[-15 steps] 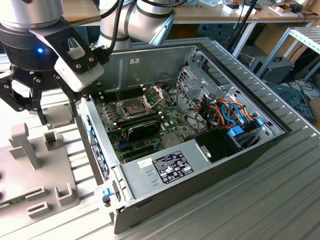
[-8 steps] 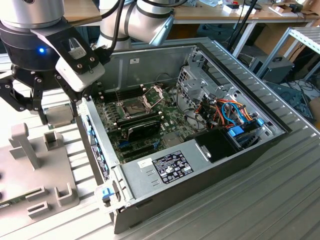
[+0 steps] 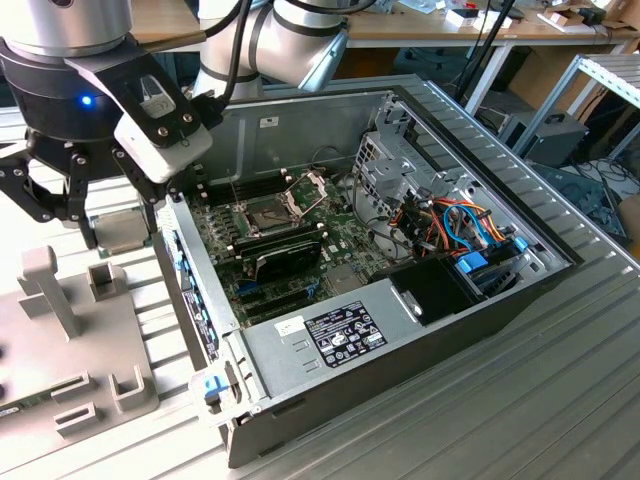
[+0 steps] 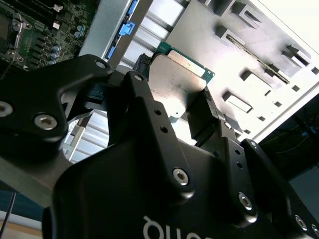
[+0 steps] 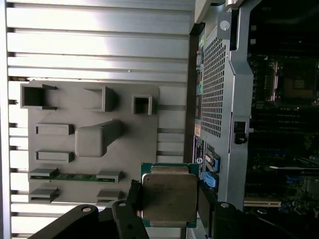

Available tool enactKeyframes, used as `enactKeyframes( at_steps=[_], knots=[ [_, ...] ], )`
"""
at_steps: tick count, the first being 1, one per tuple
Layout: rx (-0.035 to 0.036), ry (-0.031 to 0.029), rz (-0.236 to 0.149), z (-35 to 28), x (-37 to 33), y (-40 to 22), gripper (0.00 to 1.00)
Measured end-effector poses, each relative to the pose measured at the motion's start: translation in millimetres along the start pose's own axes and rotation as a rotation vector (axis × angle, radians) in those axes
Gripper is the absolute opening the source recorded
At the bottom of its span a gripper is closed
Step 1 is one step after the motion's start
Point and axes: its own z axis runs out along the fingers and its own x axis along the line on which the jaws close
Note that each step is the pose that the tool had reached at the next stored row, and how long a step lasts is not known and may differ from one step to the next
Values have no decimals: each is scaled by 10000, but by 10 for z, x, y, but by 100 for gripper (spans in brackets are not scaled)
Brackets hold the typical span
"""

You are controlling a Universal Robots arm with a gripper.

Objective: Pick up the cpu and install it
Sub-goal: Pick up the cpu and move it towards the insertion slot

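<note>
Now I have the claw [image 5: 168,203] clamped on the cpu [image 5: 169,191], over the worktop [image 5: 99,45] between the grey holder block [image 5: 89,99] and the open computer case [image 5: 219,74].

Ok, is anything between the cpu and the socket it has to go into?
The hand holds the cpu outside the computer case, so the case's side wall stands between it and the socket. The socket's hinged plate stands raised, and nothing visible covers the socket.

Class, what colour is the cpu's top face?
The cpu top is silver-grey, green-edged; clearest in the first wrist view.
</note>
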Motion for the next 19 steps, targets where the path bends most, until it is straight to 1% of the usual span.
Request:
enactKeyframes(
  at_steps=[11, 16, 19],
  knots=[
    [0, 0, -1, 0, -26, -1, 55],
    [0, -1, -1, 1, -80, -3, 55],
    [0, 0, -1, 1, -129, -4, 55]
  ],
)
